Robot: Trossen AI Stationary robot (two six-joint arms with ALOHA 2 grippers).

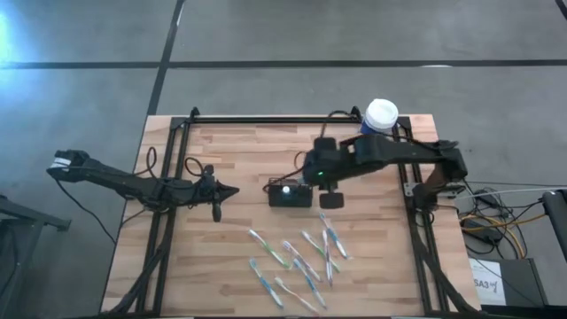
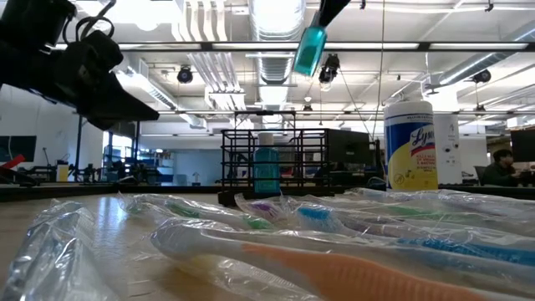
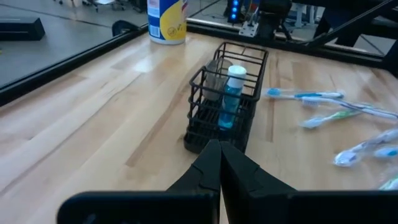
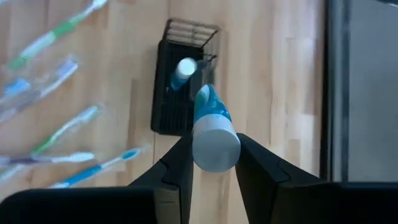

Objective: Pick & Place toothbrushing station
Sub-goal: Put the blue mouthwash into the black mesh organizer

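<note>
The toothbrushing station, a small black wire-mesh basket [image 1: 291, 193], stands on the wooden table near its middle. It also shows in the left wrist view [image 3: 227, 93], the right wrist view [image 4: 180, 81] and the low view [image 2: 272, 163]. A teal bottle with a white cap [image 3: 232, 93] stands upright in it. My right gripper [image 4: 214, 155] is above the table just right of the basket, shut on a teal tube with a white cap [image 4: 211, 130]. My left gripper [image 3: 221, 162] is shut and empty, to the left of the basket, pointing at it. My right gripper pinches the tube between its two fingers at its white-cap end [image 4: 216, 146]. The fingers come from above, pointing down. The tube is lifted clear above the table, hanging tilted [image 2: 309, 50], its tapered teal end [image 4: 204, 99] pointing down toward the basket.
Several wrapped toothbrushes [image 1: 301, 257] lie scattered on the near half of the table, in front of the basket. A yellow canister with a white lid [image 1: 381, 115] stands at the far right edge. A black frame [image 1: 177, 159] runs around the table.
</note>
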